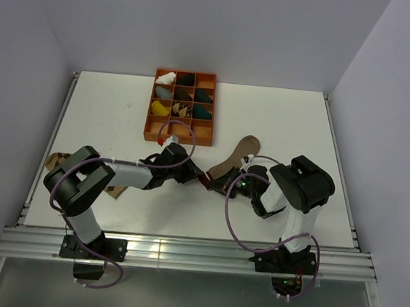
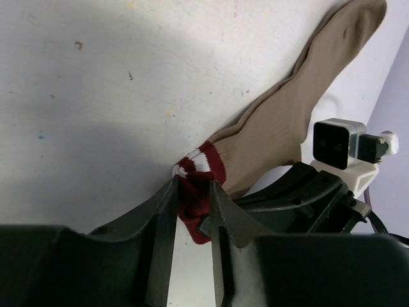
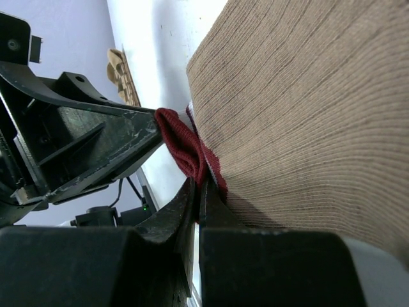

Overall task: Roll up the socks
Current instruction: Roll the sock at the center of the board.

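Observation:
The plain tan sock (image 1: pixel 239 154) lies flat on the white table, toe toward the back and striped cuff toward the arms. In the left wrist view its dark red-and-white cuff (image 2: pixel 200 164) bunches between the fingers of my left gripper (image 2: pixel 193 192), which is still partly open around it. My right gripper (image 3: pixel 208 185) is shut on the same cuff (image 3: pixel 182 144) from the other side, with the ribbed tan sock body (image 3: pixel 307 109) filling that view. The two grippers meet at the cuff (image 1: pixel 207 179). The argyle sock (image 1: pixel 59 160) lies at the left, partly hidden under my left arm.
An orange compartment tray (image 1: pixel 178 140) holding several rolled sock bundles stands at the back middle of the table. The right arm's camera housing (image 2: pixel 339 144) sits close to the sock's right side. Metal rails run along the table's near edge (image 1: pixel 180 253).

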Robot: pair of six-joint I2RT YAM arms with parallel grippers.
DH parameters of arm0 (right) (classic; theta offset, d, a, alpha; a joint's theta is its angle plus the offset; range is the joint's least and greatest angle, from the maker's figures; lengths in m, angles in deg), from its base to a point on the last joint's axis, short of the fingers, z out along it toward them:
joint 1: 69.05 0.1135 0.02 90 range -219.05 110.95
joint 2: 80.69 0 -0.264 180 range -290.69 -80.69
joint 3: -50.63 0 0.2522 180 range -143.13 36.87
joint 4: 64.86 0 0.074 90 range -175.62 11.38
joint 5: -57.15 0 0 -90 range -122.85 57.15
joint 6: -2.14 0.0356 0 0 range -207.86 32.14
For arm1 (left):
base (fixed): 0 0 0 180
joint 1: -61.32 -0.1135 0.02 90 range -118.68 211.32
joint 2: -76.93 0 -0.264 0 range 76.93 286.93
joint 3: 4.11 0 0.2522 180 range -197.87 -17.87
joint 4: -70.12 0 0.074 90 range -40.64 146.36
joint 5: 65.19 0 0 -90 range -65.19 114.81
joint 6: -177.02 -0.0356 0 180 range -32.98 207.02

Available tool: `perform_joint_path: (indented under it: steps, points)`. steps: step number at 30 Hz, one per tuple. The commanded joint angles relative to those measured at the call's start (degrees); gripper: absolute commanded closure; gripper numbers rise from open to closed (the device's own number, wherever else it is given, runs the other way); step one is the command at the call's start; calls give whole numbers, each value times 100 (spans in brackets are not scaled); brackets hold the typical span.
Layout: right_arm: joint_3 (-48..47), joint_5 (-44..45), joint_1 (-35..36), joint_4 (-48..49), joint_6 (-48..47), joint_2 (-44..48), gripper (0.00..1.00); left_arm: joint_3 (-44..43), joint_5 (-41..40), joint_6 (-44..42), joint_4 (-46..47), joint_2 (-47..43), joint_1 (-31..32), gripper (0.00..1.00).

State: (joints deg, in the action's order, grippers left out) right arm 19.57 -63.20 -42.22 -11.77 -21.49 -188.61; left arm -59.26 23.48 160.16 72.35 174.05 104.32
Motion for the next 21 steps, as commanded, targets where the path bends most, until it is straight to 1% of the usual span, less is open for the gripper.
perform_joint_path:
  steps: [1,4,9,12,16,21]
  points:
    - [-72,38,-55,-163,-159,104,100,-45,80,77,370,-194,59,70]
    - [-89,29,-55,-190,-177,113,100,-98,185,86,379,-150,59,74]
    - [-107,46,-64,-278,-221,157,100,-124,203,60,300,-193,68,77]
    - [-116,46,-64,-304,-230,157,100,-107,220,68,177,-299,59,75]
    - [-125,20,-64,-278,-230,148,100,-72,168,42,-17,-448,68,64]
    - [-124,38,-64,-287,-238,175,100,25,194,86,18,-484,59,65]
